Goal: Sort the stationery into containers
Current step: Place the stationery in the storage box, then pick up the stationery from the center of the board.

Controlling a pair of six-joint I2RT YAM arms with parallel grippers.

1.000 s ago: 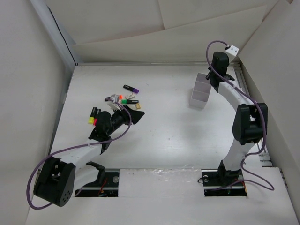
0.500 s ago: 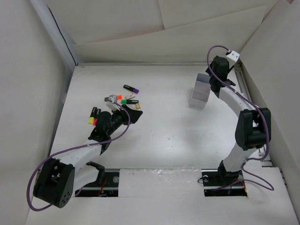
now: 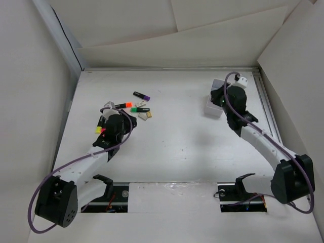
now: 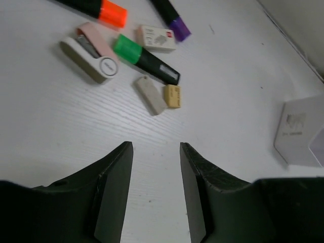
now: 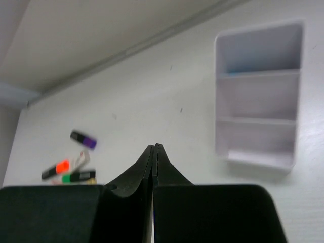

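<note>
The stationery lies in a loose group at the table's left: a purple-ended marker (image 3: 142, 95), an orange-ended marker (image 3: 126, 105), a green-ended marker (image 4: 144, 54), a pink and white stapler-like piece (image 4: 91, 53), a white eraser (image 4: 157, 38), a grey eraser (image 4: 150, 94) and a tan one (image 4: 172, 96). My left gripper (image 4: 156, 147) hovers just short of the erasers, open, with bare table between its fingers. The white container (image 5: 258, 116) with its row of compartments stands at the right. My right gripper (image 5: 154, 147) is shut and empty, over the container.
Yellow- and pink-ended markers (image 3: 98, 129) lie partly under my left arm. Tall white walls ring the table on the left, back and right. The right arm (image 3: 253, 134) stretches diagonally across the right side and covers part of the container (image 3: 214, 108) from above.
My left gripper pulled back toward the left and its jaws narrowed. My right arm swung forward from behind the container, and its gripper closed.
</note>
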